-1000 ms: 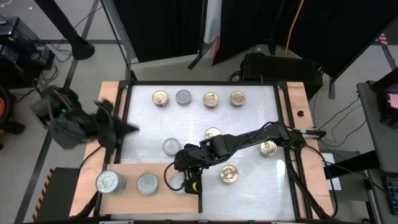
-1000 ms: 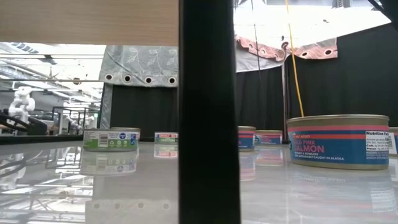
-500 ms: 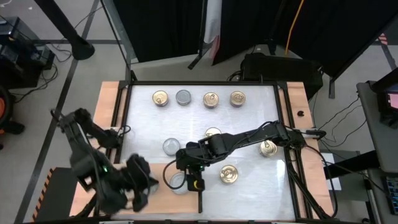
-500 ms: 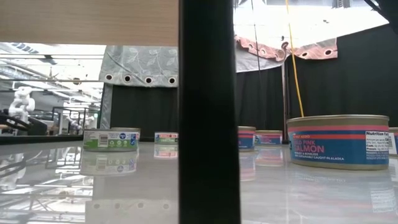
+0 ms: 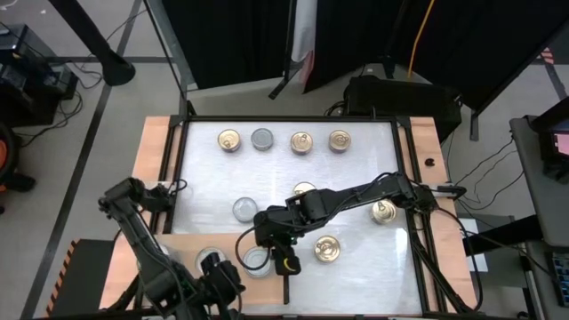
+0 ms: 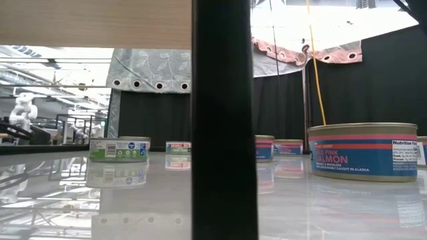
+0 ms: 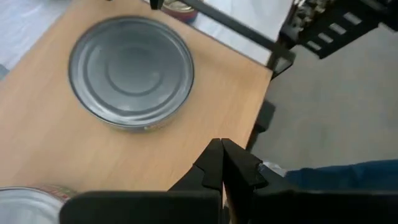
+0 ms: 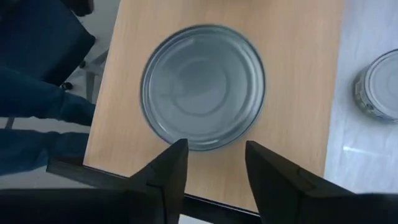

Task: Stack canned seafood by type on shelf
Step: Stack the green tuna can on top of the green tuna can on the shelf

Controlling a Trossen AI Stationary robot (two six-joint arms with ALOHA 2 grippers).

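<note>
Swung down since a second ago, the left gripper – fingers together – hovers at the shelf's front edge, while the right gripper, fingers apart, hangs over a silver-lidded tin on the shelf.

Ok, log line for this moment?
right pincer: open, above silver-lid tin on shelf | left pincer: shut, at shelf edge

Overhead, table-level, two downward wrist views.
</note>
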